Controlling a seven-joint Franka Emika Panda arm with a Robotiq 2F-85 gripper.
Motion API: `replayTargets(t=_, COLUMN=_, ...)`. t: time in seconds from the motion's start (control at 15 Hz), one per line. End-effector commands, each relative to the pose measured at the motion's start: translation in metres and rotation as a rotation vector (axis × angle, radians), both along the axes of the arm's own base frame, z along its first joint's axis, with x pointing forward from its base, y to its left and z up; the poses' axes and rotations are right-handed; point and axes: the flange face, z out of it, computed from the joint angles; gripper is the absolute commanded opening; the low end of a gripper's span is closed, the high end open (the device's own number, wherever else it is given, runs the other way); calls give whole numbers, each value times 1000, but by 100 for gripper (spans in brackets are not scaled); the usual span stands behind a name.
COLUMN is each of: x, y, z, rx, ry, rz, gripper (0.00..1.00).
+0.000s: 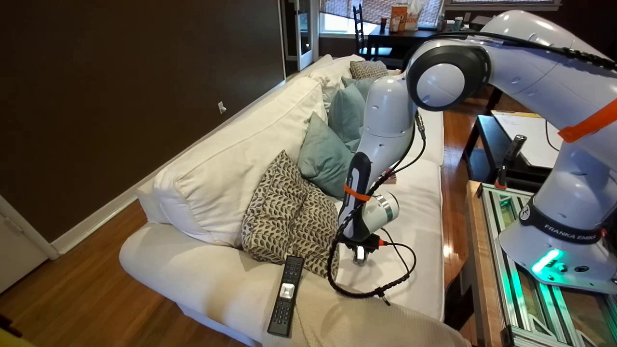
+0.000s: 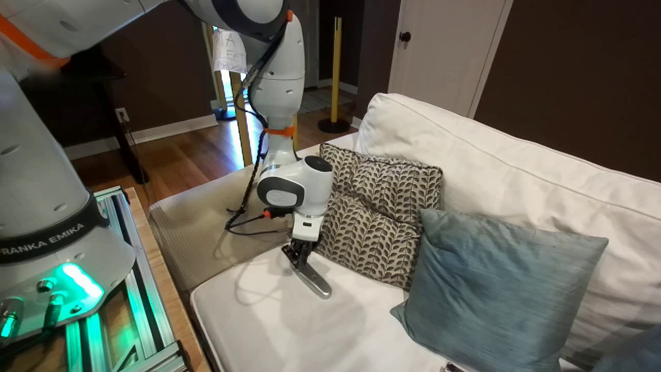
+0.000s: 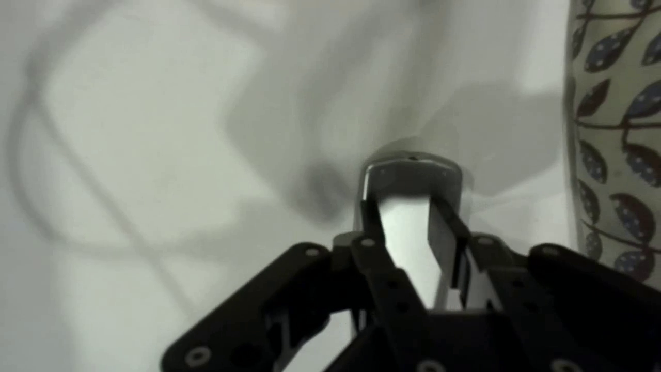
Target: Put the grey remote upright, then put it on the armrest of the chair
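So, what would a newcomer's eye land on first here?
Probably the white robot arm, arching over the sofa, with a green light glowing at its base in both exterior views. Next, the long black remote lying on the sofa's armrest, then the shiny grey remote at the gripper, on or just above the seat.

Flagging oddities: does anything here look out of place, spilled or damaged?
One mild oddity: in both exterior views the black cable droops in a wide, loose loop beside the gripper, so it might snag or drag on the armrest. Nothing looks spilled or damaged.
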Motion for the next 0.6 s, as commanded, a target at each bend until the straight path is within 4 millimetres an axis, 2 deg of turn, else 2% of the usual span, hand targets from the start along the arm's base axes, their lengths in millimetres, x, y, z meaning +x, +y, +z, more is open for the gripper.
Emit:
replayTargets(t=0.0, x=4, y=4, z=-10, rx=-4, ry=-10, rz=17, gripper=64)
replayTargets(t=0.33, x=10, y=6, z=-16, rx=-2, ry=-13, rz=26, gripper=100)
replayTargets(t=0.53, x=15, y=9, z=-24, rx=5, ry=-8, rz=38, gripper=100)
